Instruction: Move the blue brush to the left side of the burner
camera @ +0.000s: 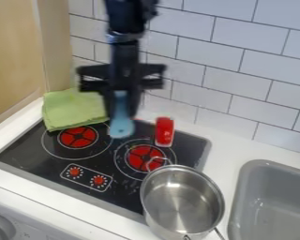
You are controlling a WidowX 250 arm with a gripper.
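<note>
Well, from where I stand the blue brush (120,125) is in the black hand (120,112), over the back middle of the stove (27,145). The fingers are drawn in about the upper part of it, parted only by what they grip, as far as I can make out. It hangs straight below the hand, long axis close to upright, wide end down, and I can't tell whether that end touches the stove.

What matters now, I'd say, is the way it must go: towards the stove's left half, where the left burner (77,137) sits. If that half is the spot meant, the carry should be a short sideways one, then a lowering. The stove's front left corner looks the roomiest place to set it.

At the stove's back left edge the green cloth (74,108) lies close by, so swinging too far back could drag on it. The red item (165,131) stands at the stove's back right, beyond the right burner (145,158), and the metal pot (183,201) overlaps the stove's front right corner, reaching over the white tabletop (224,145); both would be off that path
</note>
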